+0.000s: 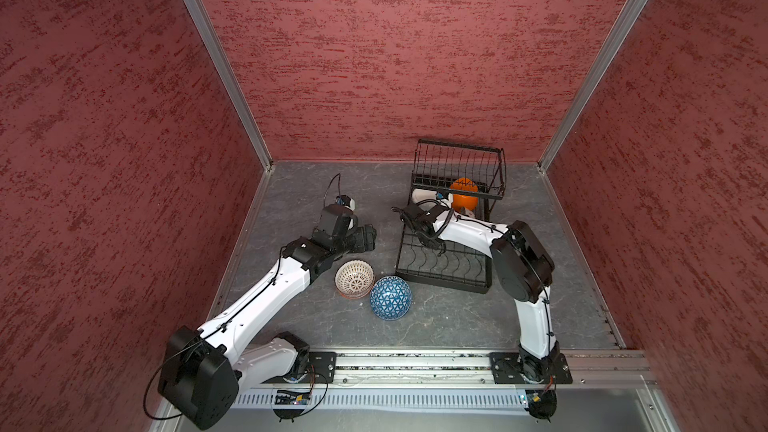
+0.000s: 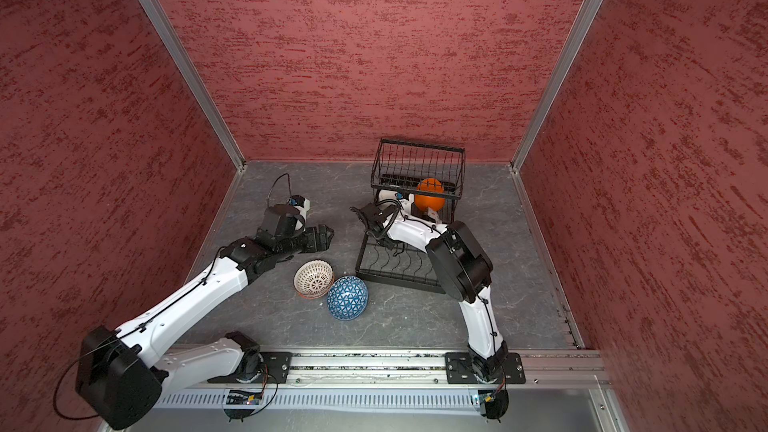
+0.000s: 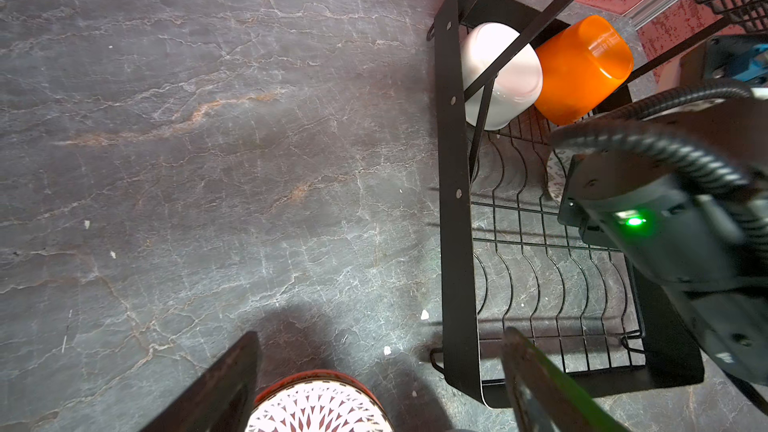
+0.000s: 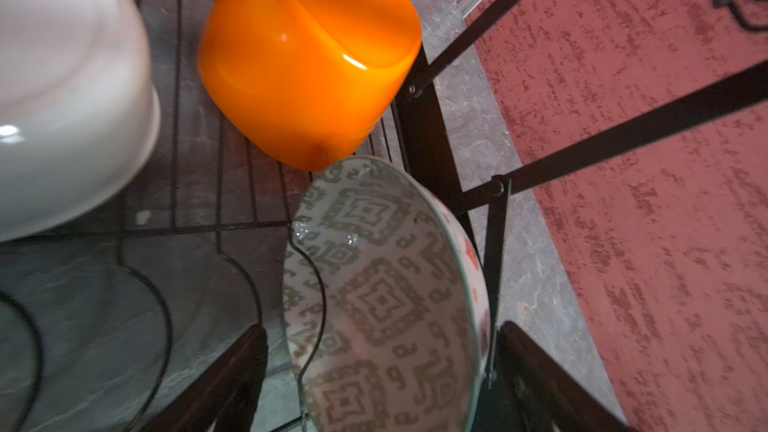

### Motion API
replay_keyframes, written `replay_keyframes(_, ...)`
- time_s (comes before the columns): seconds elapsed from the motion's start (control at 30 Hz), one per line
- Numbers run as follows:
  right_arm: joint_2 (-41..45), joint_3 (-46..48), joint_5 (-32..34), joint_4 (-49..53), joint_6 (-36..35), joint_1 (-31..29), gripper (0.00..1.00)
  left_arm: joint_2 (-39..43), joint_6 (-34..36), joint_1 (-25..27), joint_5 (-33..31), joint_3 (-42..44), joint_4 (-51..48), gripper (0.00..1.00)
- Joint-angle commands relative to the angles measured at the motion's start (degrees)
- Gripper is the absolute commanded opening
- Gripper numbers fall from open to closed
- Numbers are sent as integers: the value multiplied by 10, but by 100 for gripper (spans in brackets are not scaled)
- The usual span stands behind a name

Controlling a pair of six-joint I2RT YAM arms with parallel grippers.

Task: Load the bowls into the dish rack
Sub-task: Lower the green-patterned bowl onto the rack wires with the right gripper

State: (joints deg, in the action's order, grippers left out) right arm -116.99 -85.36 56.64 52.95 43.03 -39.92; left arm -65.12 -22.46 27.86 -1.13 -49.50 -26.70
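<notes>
Marbled tabletop (image 1: 457, 326); left claw (image 3: 380, 336) wide, empty, near red-white bowl (image 3: 316, 409); right claw (image 4: 382, 328) wide, loose around patterned bowl (image 4: 382, 284) beside orange bowl (image 4: 307, 56).

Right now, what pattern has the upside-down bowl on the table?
The bowl is blue with white triangles, clearest in a top view.

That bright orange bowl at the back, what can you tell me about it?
The orange bowl is plain, glossy and smooth, like glass or glazed ceramic. It lies tipped over, outside and base showing, on the wire floor of the dish rack, at the far end beneath its raised basket. The white bowl sits close beside it, and a grey-green patterned bowl stands on edge just in front; whether either touches it is unclear.
</notes>
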Motion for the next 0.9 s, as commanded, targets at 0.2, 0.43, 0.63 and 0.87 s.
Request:
replay_keyframes(0.2,72,48,-50,-115,-68,2,99,13,-1,-4,0,5,-16,90)
replay_keyframes(0.43,126,103,-100,-191,-115,2,99,0,-1,-4,1,-7,-27,90)
replay_keyframes(0.63,172,144,-140,-242,-139,2,99,-2,-2,-4,4,-8,-26,90)
replay_keyframes(0.87,210,171,-185,-265,-157,2,99,-9,-3,-2,6,-12,-26,90)
